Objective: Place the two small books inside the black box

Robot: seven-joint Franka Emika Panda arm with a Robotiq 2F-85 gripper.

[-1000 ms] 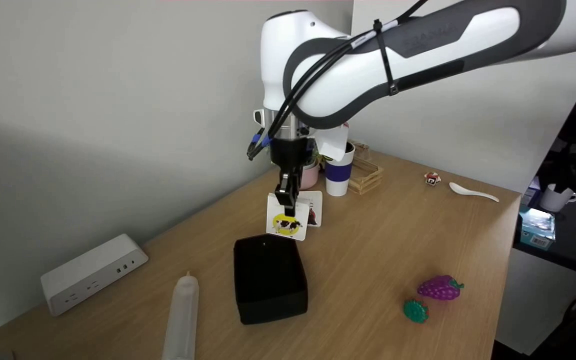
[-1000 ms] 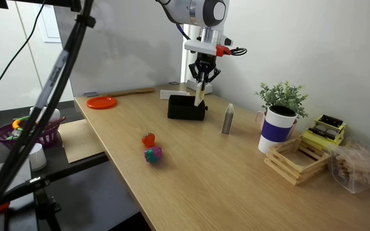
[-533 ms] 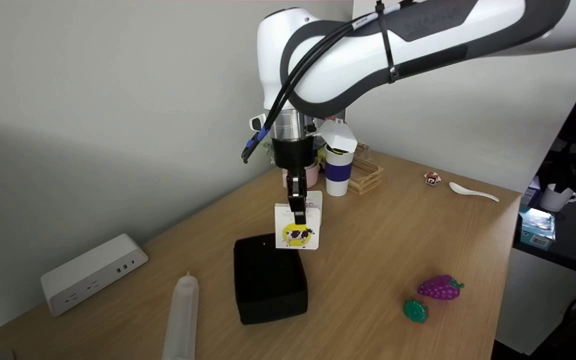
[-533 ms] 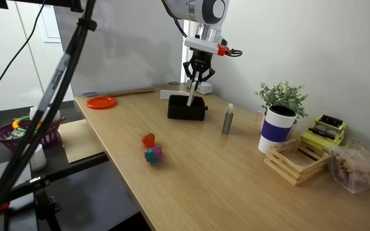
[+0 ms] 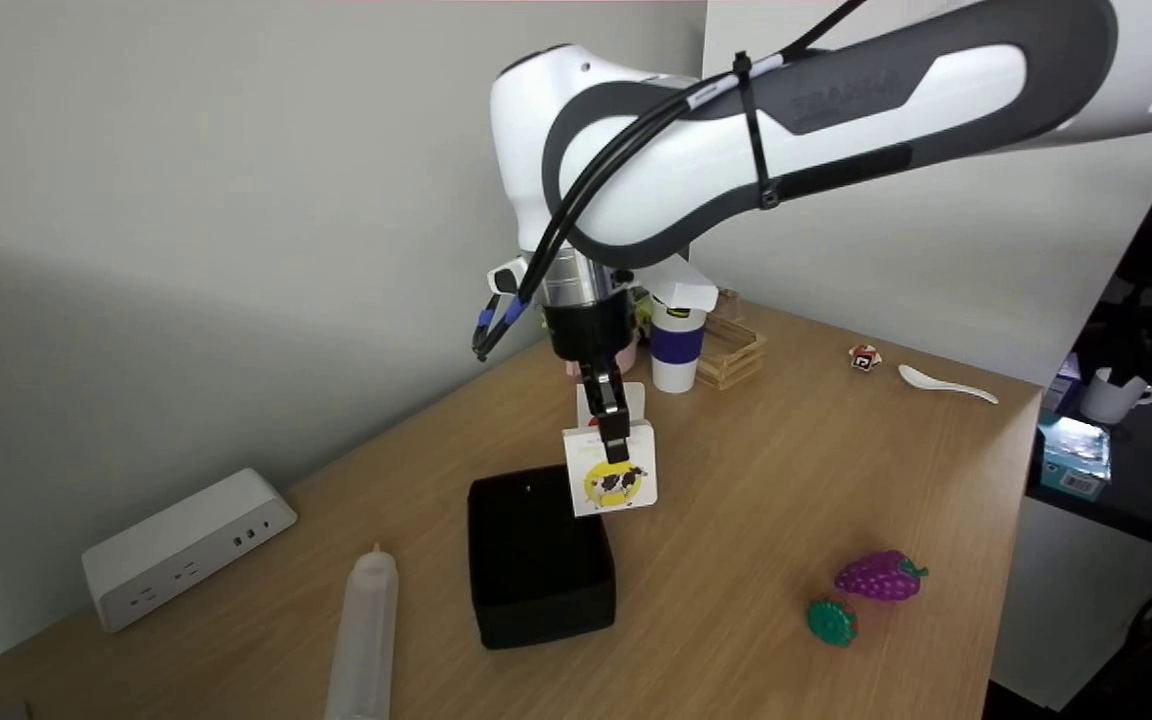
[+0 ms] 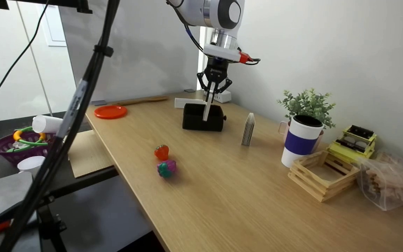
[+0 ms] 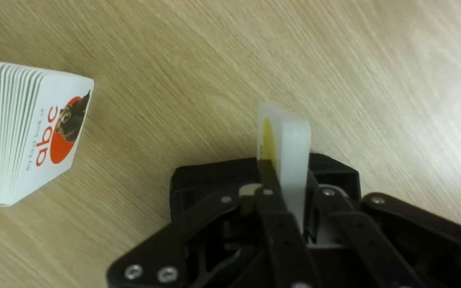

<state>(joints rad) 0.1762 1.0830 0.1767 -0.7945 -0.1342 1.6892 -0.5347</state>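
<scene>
- I hold the cow book [image 5: 613,486] upright in my gripper [image 5: 616,446], overlapping the black box [image 5: 548,610] on screen!
- Second book [image 5: 635,402] peeks out behind.
- Purple toy fruit [image 5: 879,575], well apart from the box.

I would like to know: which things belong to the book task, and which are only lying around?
For the job: pincer, cow book, abc book, black box.

Only lying around: red plate, toy strawberry, purple toy fruit, white spoon, purple-banded cup, wooden crate, plant, power strip.

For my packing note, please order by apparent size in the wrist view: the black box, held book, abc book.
1. black box, partly hidden
2. abc book
3. held book, nearly edge-on, partly hidden
</scene>
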